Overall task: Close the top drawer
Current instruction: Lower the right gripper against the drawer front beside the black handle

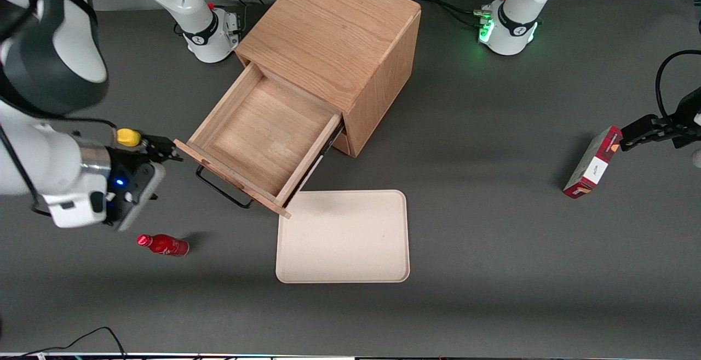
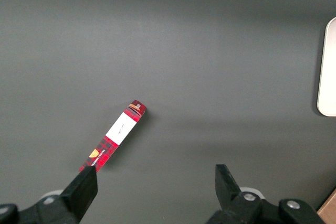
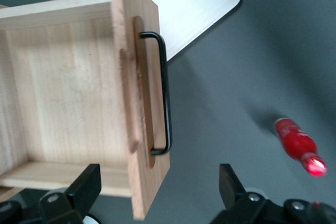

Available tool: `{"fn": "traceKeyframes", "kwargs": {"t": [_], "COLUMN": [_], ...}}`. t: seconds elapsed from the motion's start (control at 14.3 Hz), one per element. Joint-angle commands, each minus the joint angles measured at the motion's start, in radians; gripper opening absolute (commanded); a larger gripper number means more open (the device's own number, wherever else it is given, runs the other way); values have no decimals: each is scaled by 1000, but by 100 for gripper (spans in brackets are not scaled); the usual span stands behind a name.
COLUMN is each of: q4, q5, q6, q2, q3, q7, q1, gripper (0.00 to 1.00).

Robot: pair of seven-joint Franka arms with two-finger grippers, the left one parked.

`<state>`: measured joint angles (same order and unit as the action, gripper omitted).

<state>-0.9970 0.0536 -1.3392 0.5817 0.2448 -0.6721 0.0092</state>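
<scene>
The top drawer [image 1: 263,135] stands pulled well out of the boxy oak cabinet [image 1: 334,36], filling the centre-left of the front view, its shallow grained box open to the camera. The gripper [image 1: 164,149] sits at the left of the frame, just beside the end of the drawer's front panel that lies toward the working arm's end of the table, with its fingers spread apart and holding nothing. In the right wrist view the front panel's edge lies between the two dark fingertips [image 3: 86,182], and the thin black wire handle [image 3: 163,93] runs along the panel's outer face as a slim bent loop. The wood is light, matte and straight-grained. A flat cream tray [image 1: 343,236] with rounded corners lies on the dark grey table [image 1: 493,184] just below the drawer, and a small glossy red bottle [image 1: 164,245] lies on its side at lower left.
</scene>
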Motion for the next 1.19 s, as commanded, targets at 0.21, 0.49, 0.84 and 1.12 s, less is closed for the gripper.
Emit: {"fn": "traceKeyframes", "kwargs": {"t": [0.21, 0.49, 0.84, 1.12], "q4": [-17, -28, -64, -106], "q5": [52, 51, 52, 54], "q6": [0, -6, -90, -127], "q2": [84, 107, 136, 136], "q3": [11, 11, 11, 11], "q7": [20, 14, 25, 29], "q1": [-12, -14, -14, -14], "gripper": [100, 100, 100, 100]}}
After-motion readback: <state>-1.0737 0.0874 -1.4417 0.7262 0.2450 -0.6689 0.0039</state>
